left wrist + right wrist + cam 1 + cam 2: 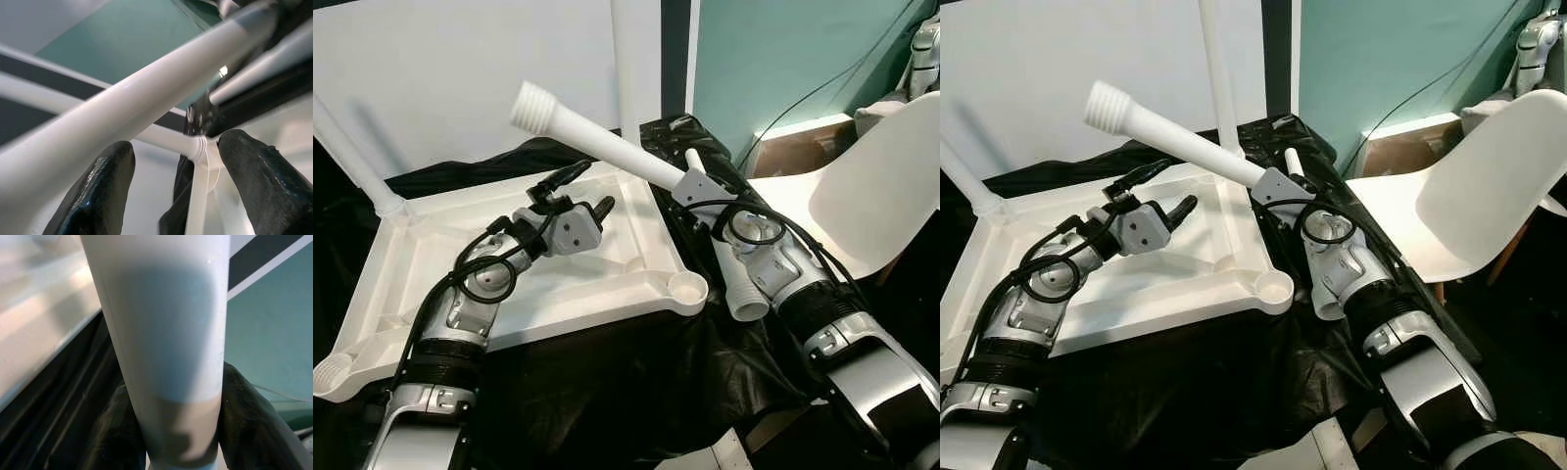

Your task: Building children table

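Table top: the white plastic children's table top [558,284] lies upside down on a black sheet, its ribbed underside facing up, directly beneath the left gripper and just to the left of the right gripper.
Chair: a white moulded plastic chair [862,196] stands on the far side of the right gripper, well apart from the table top.
Black sheet: the crumpled black plastic sheet [607,382] spreads under the table top and below both grippers.
Held leg: a long white plastic table leg with a ribbed threaded end [597,137] slants up and to the left from the right gripper, its threaded tip high above the table top and beyond the left gripper.
Fitted legs: one white plastic leg [347,157] rises from the far left corner socket, away from the left gripper; another white upright leg [626,69] stands at the far right corner, behind the held leg.
Empty socket: the round white corner socket [687,288] sits at the near right corner, just beside the right gripper's wrist.
Right gripper: the right gripper [690,181] is clamped around the lower part of the held leg, a black finger [244,416] pressing each side.
Left gripper: the left gripper [592,191] hovers over the middle of the table top, fingers [102,191] spread apart and gripping nothing, with the held leg passing just ahead of them.
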Motion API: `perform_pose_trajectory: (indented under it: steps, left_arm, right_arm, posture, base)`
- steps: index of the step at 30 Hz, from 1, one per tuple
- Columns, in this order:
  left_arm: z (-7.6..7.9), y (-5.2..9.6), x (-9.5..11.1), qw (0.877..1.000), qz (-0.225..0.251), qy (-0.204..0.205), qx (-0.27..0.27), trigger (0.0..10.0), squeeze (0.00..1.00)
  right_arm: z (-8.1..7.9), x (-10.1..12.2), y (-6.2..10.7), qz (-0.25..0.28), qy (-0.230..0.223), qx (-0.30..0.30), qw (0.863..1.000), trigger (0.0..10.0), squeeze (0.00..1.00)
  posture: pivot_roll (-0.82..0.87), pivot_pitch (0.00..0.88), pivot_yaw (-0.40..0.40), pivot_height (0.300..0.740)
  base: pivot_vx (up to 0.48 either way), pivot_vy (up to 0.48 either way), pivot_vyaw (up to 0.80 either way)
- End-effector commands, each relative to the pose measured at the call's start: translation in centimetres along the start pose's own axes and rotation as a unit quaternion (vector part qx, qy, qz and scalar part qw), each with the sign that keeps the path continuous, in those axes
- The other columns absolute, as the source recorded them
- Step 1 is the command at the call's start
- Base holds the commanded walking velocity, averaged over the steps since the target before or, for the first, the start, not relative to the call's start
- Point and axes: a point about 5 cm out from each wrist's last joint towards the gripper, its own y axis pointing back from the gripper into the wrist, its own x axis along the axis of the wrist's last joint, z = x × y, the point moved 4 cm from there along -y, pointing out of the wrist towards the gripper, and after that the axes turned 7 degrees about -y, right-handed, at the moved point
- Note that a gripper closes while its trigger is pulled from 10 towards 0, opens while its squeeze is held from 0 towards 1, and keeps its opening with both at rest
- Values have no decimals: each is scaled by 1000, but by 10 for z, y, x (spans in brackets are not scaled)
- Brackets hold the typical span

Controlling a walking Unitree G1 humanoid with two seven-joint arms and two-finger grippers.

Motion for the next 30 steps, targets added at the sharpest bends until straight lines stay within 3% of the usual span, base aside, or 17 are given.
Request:
perform_pose_trajectory:
  steps: [1, 9, 19, 22, 30]
  left_arm:
    - [-45, 13, -5, 962, -35, -23, 268, 10000, 0]
    - [-52, 16, -5, 955, -36, -46, 290, 10000, 0]
    - [-68, 13, 11, 944, -5, -42, 327, 10000, 0]
    - [-73, 6, 26, 942, 14, -84, 324, 10000, 0]
    - [-59, -5, 23, 952, -8, -158, 261, 10000, 0]
  right_arm:
    - [-3, -2, -1, -9, 9, 8, 1000, 0, 0]
    - [-4, -17, -1, -43, 30, 22, 998, 0, 0]
    - [-12, -16, -2, -48, 49, 50, 996, 0, 0]
    - [-23, -9, -3, -41, 86, 90, 991, 0, 0]
    - [-23, 1, -2, -24, 117, 102, 988, 0, 0]
  posture:
    - [-73, 0, 91, 740]
    - [-77, 0, 89, 740]
    - [-79, 0, 89, 740]
    - [-73, 0, 88, 740]
    - [-74, 0, 89, 740]
  base:
    - [0, 0, 0]
    - [0, 0, 0]
    - [0, 0, 0]
    - [0, 0, 0]
    - [0, 0, 0]
